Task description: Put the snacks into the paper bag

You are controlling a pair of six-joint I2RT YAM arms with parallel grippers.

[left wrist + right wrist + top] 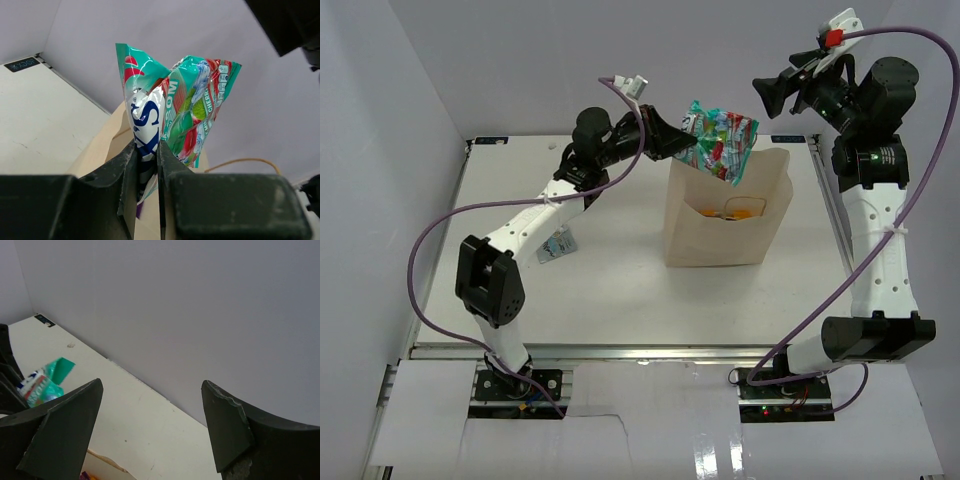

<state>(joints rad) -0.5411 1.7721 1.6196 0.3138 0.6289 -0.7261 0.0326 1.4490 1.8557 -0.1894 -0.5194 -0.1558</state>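
As it hangs above the bag, left gripper (pixel 682 140): jaws pinched on the lower edge of a teal candy packet (pixel 720 145), which stands up crumpled between the fingers in the left wrist view.
Teal candy packet, place: in the air, over the far left part of the paper bag's open mouth, not yet inside and apparently clear of the rim.
Paper bag (pixel 720 235): upright and open, toward the far right corner of the table (pixel 620 300); one loop handle shows against its inner wall.
Inside the bag: something orange-yellow (pixel 745 211) lies at the bottom, probably a snack already delivered; the rest of the inside is hidden.
Right gripper (pixel 770 95): jaws spread wide, nothing between them, raised high above the far right edge.
Small silvery packet (pixel 555 245): flat on the table left of the middle, beneath the left forearm, well apart from the bag.
Progress: partly done, by my reading: at least one snack in, one about to be released, one waiting on the table.
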